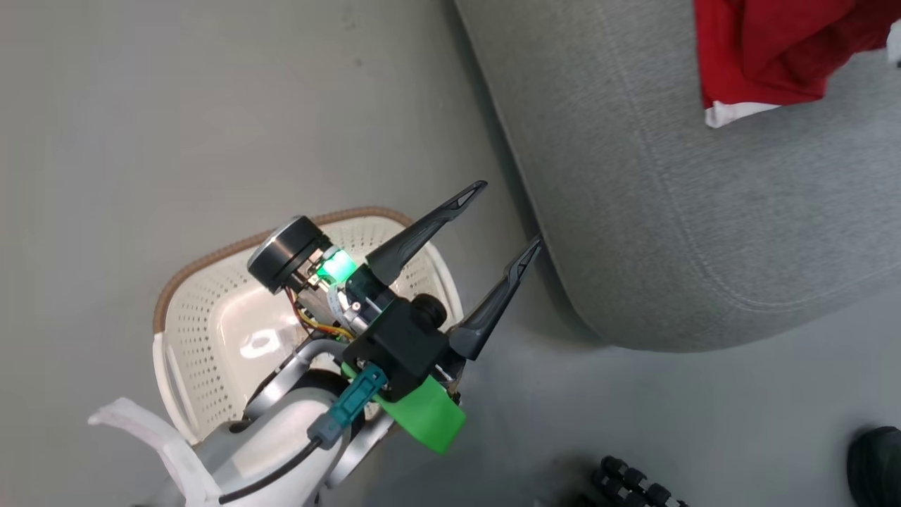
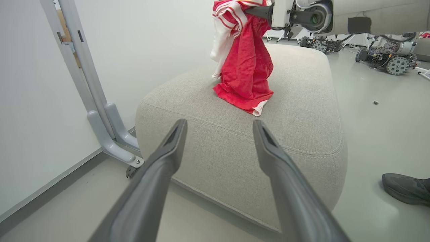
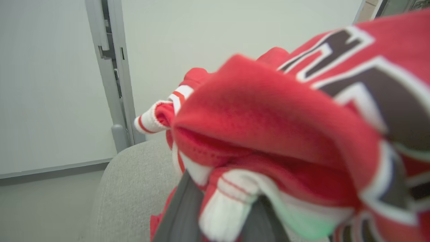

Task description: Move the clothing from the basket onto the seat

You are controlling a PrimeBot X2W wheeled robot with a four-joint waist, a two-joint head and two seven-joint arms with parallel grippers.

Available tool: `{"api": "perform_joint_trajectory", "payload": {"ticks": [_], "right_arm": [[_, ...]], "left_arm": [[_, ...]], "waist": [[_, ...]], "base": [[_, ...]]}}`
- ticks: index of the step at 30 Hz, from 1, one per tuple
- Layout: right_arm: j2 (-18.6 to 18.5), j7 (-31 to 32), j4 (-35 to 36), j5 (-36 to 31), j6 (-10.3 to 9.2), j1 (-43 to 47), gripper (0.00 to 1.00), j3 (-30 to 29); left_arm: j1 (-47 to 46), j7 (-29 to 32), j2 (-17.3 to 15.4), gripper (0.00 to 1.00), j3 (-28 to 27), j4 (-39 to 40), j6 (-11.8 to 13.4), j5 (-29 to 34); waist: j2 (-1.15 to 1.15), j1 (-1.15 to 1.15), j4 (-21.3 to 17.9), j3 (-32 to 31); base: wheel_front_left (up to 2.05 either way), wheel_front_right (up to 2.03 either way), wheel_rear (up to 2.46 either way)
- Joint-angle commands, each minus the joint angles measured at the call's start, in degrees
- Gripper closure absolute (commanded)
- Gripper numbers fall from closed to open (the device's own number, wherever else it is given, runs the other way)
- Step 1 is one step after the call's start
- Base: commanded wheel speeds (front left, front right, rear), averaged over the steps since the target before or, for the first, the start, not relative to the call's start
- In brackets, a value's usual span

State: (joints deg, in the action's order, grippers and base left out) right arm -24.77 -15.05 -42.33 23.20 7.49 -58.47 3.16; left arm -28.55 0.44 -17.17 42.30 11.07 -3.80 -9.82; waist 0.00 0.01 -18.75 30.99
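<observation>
Basket (image 1: 190, 331) sits on the floor (image 1: 141, 141) just off the seat (image 1: 704, 225)'s rounded corner; clothing (image 1: 767, 49)'s lower end is on the seat top, well back from that corner, fwiw.

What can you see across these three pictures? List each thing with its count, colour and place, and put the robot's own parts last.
seat: one, grey fabric, on the floor by the wall
jersey: one, red with white panels and black numerals, held up bunched, lower end on the seat
basket: one, cream-white with brown rim, on the floor beside the seat
frame post: one, grey metal, against the wall beside the seat
shoe: one, dark, on the floor near the seat's corner
wheeled machines: at least two, dark, on the floor beyond the seat
left hand: one, dark fingers, open, above the basket's edge
right hand: one, dark fingers, shut on the jersey, above the seat
</observation>
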Motion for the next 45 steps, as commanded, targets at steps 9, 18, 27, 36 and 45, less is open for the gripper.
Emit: {"api": "perform_joint_trajectory", "payload": {"ticks": [9,18,27,36,45], "right_arm": [[3.0,-0.2,-10.8,2.7,0.0,1.4,1.0,0.1],[4.3,-0.2,-10.9,1.8,-0.01,6.1,0.0,-1.8],[7.4,-0.2,-3.8,0.6,0.0,17.8,0.0,-4.2],[11.9,-0.2,10.3,-6.9,-0.01,30.5,0.0,-9.5],[18.1,-0.2,25.3,-15.0,-0.01,41.0,0.0,-10.4]], "left_arm": [[-2.4,-0.4,-0.8,0.0,0.4,-1.2,-0.5,0.3],[-2.1,-1.7,-0.4,0.0,0.1,-2.6,0.3,-0.6],[1.6,-4.8,0.8,0.0,-1.2,-4.8,3.4,-2.6],[6.3,-9.6,1.3,0.0,-5.3,-7.1,8.0,-5.8],[11.0,-13.9,1.6,0.0,-12.4,-9.1,13.9,-9.3]], "waist": [[0.0,-0.01,4.3,8.1],[0.0,-0.01,3.6,5.2],[0.0,-0.01,3.8,-1.6],[0.0,-0.01,5.7,-9.5],[0.0,-0.01,9.6,-15.5]], "base": [[0.0,0.0,0.0],[0.0,0.0,0.0],[0.0,0.0,0.0],[0.0,0.0,0.0],[0.0,0.0,0.0]]}}
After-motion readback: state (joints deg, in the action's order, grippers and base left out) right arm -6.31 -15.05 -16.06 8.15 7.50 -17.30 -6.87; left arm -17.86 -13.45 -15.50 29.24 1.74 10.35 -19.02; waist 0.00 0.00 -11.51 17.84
